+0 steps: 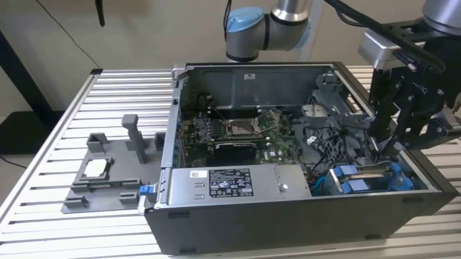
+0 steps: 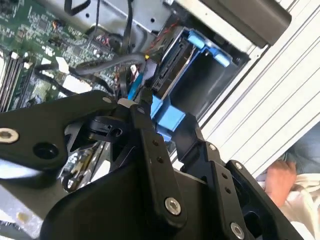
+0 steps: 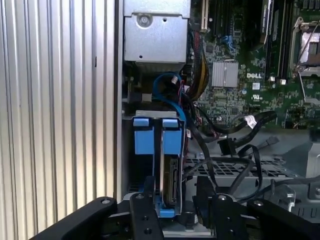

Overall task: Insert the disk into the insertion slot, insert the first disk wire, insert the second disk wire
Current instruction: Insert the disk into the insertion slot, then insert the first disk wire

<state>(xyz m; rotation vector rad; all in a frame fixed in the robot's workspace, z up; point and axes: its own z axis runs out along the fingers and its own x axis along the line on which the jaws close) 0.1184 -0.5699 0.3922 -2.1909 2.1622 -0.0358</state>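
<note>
A ribbed aluminium table top [image 1: 122, 91] is spread under everything, and an open dark grey computer case [image 1: 288, 226] is laid on it. At the exterior view's left a grey plastic fixture with upright posts [image 1: 108, 186] is seen on the table, with a small square silver chip [image 1: 96, 169] set in it. Inside the case, a grey labelled power-supply box [image 1: 230, 183] is placed along the near wall, with the green motherboard [image 1: 245, 129] behind it. At the exterior view's right the black two-fingered gripper [image 1: 385, 148] is lowered into the case corner, over the dark grey metal drive bay with blue rails [image 2: 215, 85].

The flat silver-white disk in its bright blue carrier frame [image 3: 170, 182] is seated on edge in that bay. What is masked by the arm in the exterior view is shown in both wrist views: the fingers [image 3: 145, 210] are spread apart, with the disk's connector end between them. Whether either finger touches it cannot be told. In the first wrist view a tangle of black cables [image 3: 225, 135] is laid between bay and motherboard, one connector end lying loose on perforated metal. In the second wrist view a person's hand [image 2: 280, 180] is seen beyond the table edge
</note>
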